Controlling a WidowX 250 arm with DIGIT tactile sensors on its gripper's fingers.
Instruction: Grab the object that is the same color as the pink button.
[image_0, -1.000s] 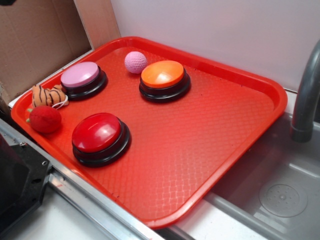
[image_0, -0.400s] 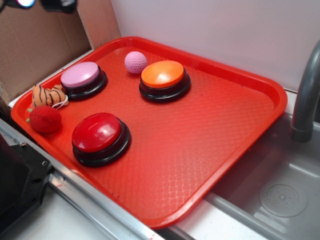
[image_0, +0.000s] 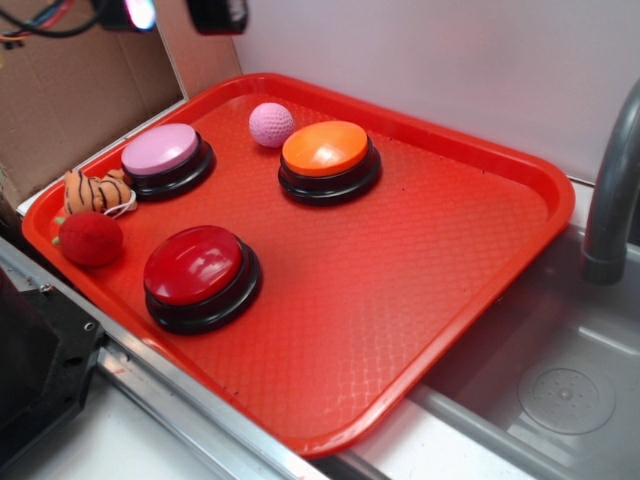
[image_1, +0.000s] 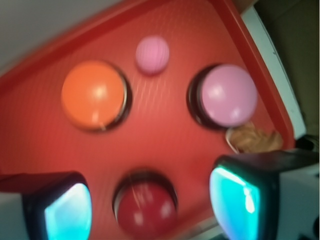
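The small pink dimpled ball (image_0: 271, 124) (image_1: 152, 54) lies at the back of the red tray (image_0: 470, 280), between the pink button (image_0: 161, 152) (image_1: 228, 95) and the orange-topped button. My gripper (image_0: 170, 14) (image_1: 150, 205) hangs high above the tray's back left corner, only partly in the exterior view. In the blurred wrist view its two fingers (image_1: 235, 200) stand wide apart with nothing between them, far above the tray, with the red-topped button showing through the gap.
An orange-topped button (image_0: 327, 155) and a red-topped button (image_0: 197, 272) stand on the tray. A striped plush toy (image_0: 95, 191) and a fuzzy red ball (image_0: 90, 238) lie at its left edge. Cardboard (image_0: 70, 90) stands at the left, a grey faucet (image_0: 612, 190) and sink at the right.
My gripper has come into the exterior view at the top left and moved rightwards along the top edge. Nothing on the tray has moved.
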